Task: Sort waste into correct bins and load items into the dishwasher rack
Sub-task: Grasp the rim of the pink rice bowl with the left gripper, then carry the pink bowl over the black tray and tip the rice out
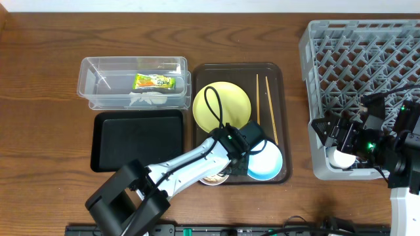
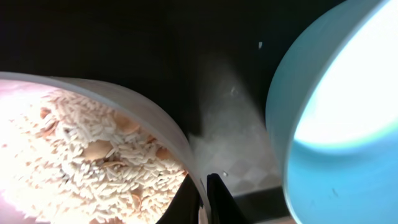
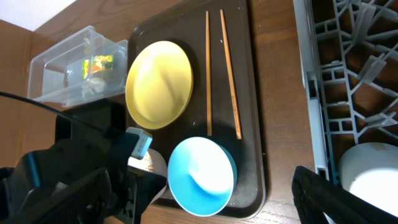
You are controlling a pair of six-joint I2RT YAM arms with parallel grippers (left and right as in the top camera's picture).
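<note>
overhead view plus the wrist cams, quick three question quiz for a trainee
1. True or false: the small green-and-orange snack wrapper lies inside the clear plastic rectangular tub.
2. What lies between the round yellow-green plate and the large grey plastic dishwasher rack? A two thin wooden chopsticks; B a metal fork; C a glass cup.
3. What fills the small white bowl at the left gripper?
Key: 1 true; 2 A; 3 white rice-like food scraps.
</note>
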